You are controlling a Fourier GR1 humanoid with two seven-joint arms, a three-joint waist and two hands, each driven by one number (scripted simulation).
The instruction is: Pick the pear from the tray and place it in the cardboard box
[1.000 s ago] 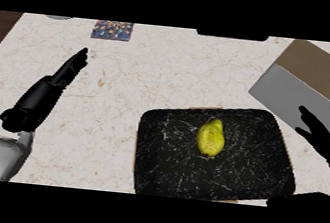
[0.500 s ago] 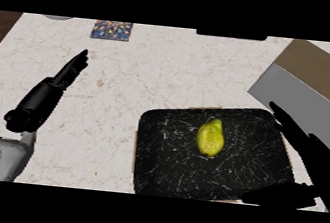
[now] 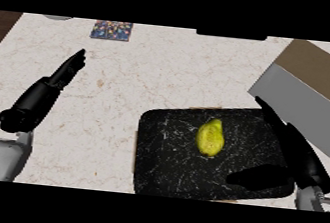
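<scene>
A yellow-green pear [image 3: 210, 137] lies on the black speckled tray [image 3: 171, 154], a little beyond the tray's middle. My right hand [image 3: 292, 151] hovers over the tray's right side, open, fingers straight and pointing away, thumb [image 3: 258, 177] spread toward the pear; it is beside the pear, apart from it. The cardboard box [image 3: 314, 93] stands at the right edge, its grey inside facing me, just beyond the right hand's fingertips. My left hand [image 3: 48, 89] rests open at the left, fingers straight and pointing up.
A small colourful card [image 3: 112, 29] lies near the counter's far edge at the left. A dark flat object [image 3: 231, 35] sits at the far edge, centre right. The pale stone counter [image 3: 157, 72] spreads between both arms.
My right hand has moved left and forward, from the right edge to over the tray's right side, closer to the pear. The left hand and the pear have stayed put.
</scene>
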